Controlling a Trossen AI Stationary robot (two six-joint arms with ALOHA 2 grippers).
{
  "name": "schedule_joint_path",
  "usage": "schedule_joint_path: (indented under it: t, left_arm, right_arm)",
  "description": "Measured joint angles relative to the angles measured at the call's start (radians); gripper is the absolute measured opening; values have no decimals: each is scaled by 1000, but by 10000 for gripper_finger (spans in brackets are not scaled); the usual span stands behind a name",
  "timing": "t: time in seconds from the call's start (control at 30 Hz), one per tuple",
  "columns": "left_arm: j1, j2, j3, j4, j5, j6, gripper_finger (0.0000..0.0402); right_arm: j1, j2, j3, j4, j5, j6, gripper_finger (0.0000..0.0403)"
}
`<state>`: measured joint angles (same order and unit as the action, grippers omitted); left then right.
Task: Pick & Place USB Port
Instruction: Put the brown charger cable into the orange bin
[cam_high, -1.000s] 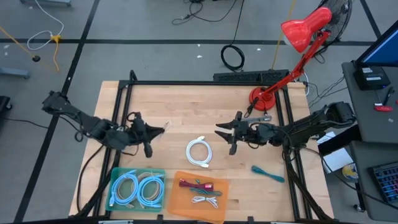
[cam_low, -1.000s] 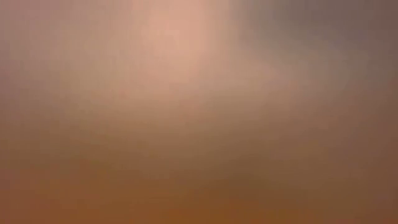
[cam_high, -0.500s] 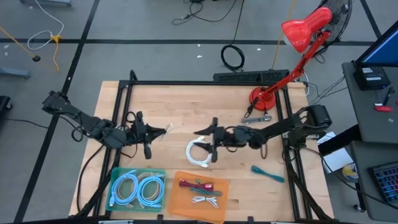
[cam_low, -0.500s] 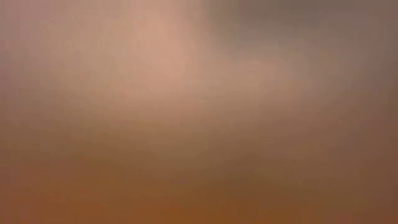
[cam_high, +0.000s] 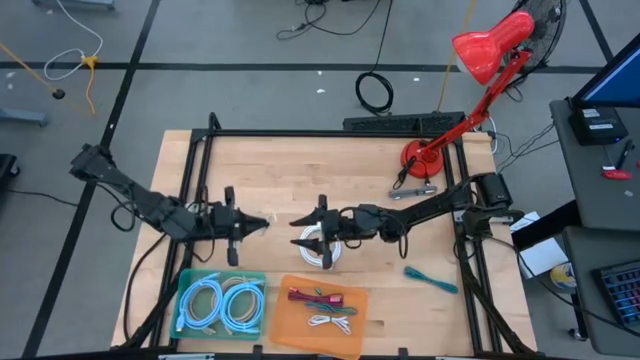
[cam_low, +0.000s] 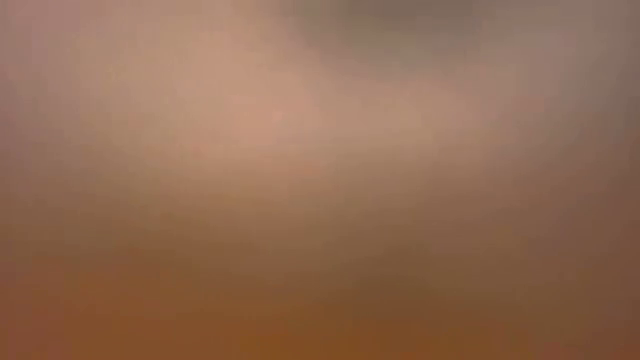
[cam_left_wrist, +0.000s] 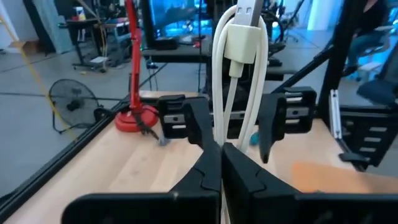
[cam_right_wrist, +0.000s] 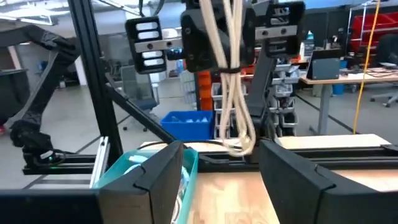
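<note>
– Looking at the left gripper (cam_high: 252, 222) first: pressed together on what?

– Pinching a white USB cable (cam_left_wrist: 239, 74), fingers (cam_left_wrist: 205, 177) closed tight on its folded strands. Holding it upright in the left wrist view, with its white USB plug higher up.

– And placed where over the table (cam_high: 300, 165)?

– Hovering left of centre, just past the far edge of the blue tray (cam_high: 182, 300). Pointing towards the right gripper (cam_high: 318, 235).

– Spread or closed, that one?

– Spread wide. Showing both dark fingers (cam_right_wrist: 155, 180) well apart in the right wrist view, with nothing between them. Facing the left gripper head-on, with the held cable hanging in a loop beyond.

– Anything lying under the right gripper?

– Sitting right over a coiled white cable (cam_high: 330, 250) near the middle of the table. Not touching it, only above it.

– What else nearby?

– Holding two coils of blue cable, the blue tray by the near edge. Beside it, an orange tray (cam_high: 355, 300) with a red cable and a white one. Further right, a teal cable (cam_high: 430, 279) flat on the wood. Standing at the far right corner, a red lamp (cam_high: 480, 55).

– Anything from the low view?

– Showing only a brown blur, nothing to make out.
</note>
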<state>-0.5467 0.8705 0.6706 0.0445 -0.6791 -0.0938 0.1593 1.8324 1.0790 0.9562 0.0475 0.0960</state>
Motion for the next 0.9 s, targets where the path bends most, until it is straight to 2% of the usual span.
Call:
schedule_joint_path:
  t: [0.1,0.23,0.43,0.67,0.9]
  left_arm:
    - [2,0,-41,89,29,38,0]
    - [25,0,-73,215,149,71,0]
    - [62,8,-97,277,254,115,0]
    - [125,127,-98,428,366,140,0]
    - [193,178,-95,468,438,144,0]
  right_arm:
    - [3,-1,18,4,0,-5,204]
    - [7,-1,23,3,0,-13,206]
    - [19,-1,23,13,0,-12,205]
    - [19,-1,22,26,-1,-4,208]
    - [27,-1,22,26,-1,-13,208]
